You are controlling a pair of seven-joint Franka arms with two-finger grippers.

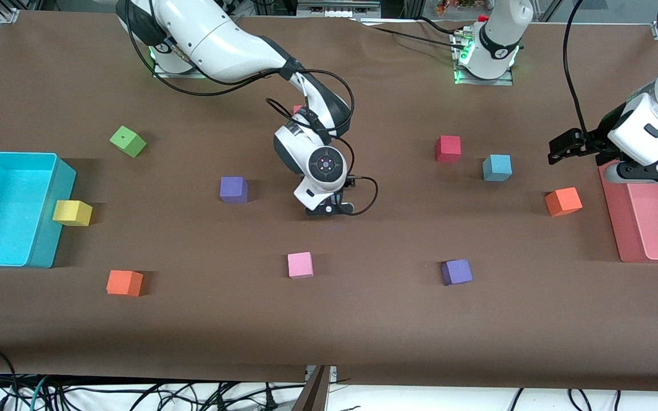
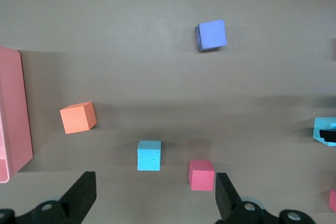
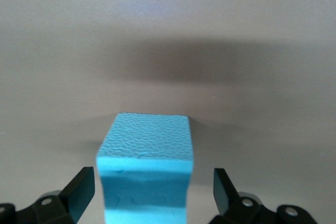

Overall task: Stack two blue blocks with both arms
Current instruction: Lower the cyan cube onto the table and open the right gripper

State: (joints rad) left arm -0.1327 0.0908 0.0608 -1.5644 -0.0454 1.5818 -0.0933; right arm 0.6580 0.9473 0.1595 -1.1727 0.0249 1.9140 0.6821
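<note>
From my seat, nearest the front camera I see an orange cube (image 1: 124, 282), a pink cube (image 1: 300, 265) and a purple cube (image 1: 456, 272) in a loose row on the brown surface (image 1: 363, 331).

Next up, the right gripper (image 1: 329, 209) is low over the middle of the surface. In its wrist view its jaws stand wide apart, with one blue block (image 3: 144, 169) between them and a clear gap at each side, so I read nothing as gripped. That block is a cube (no long axis to speak of); it sits square to the jaws, flat faces toward the fingers (image 3: 79, 190). The front camera cannot see it under the wrist.

Level with that are a second purple cube (image 1: 233, 189), a yellow cube (image 1: 72, 213) touching the turquoise bin (image 1: 43, 251) at the right arm's end, and another orange cube (image 1: 563, 201) near the pink tray (image 1: 614, 228) at the left arm's end.

Farther from the camera, the second blue block (image 1: 497, 167) rests flat on the surface, its edges turned only slightly from the surface's edges, just beside a red cube (image 1: 448, 148). A green cube (image 1: 128, 141) lies tilted toward the right arm's end.

The left gripper (image 1: 560, 147) hangs in the air over the stretch between the tray and the second blue block, jaws spread wide and empty; the arm waits.
</note>
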